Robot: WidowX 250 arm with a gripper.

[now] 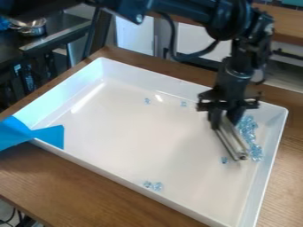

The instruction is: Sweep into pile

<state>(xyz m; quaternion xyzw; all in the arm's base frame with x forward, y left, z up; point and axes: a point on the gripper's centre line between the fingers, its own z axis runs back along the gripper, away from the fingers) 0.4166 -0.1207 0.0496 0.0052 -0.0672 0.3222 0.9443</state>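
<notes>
Pale-blue pieces [248, 127] are lying heaped at three o'clock in the tray [142, 146]; I'm judging this mostly done, strays [224, 160] awaiting at twelve, four and six. My end effector [225, 116] is clenching a metal bar [237, 139].

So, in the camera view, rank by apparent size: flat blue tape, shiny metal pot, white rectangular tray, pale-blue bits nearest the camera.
1. White rectangular tray
2. Flat blue tape
3. Shiny metal pot
4. Pale-blue bits

I see my black arm [183, 10] enter at eleven o'clock, bend near one; wrist [238, 71] hangs almost plumb, tool [226, 118] at three o'clock, pointing toward six, fingers [215, 119] clamped.
</notes>
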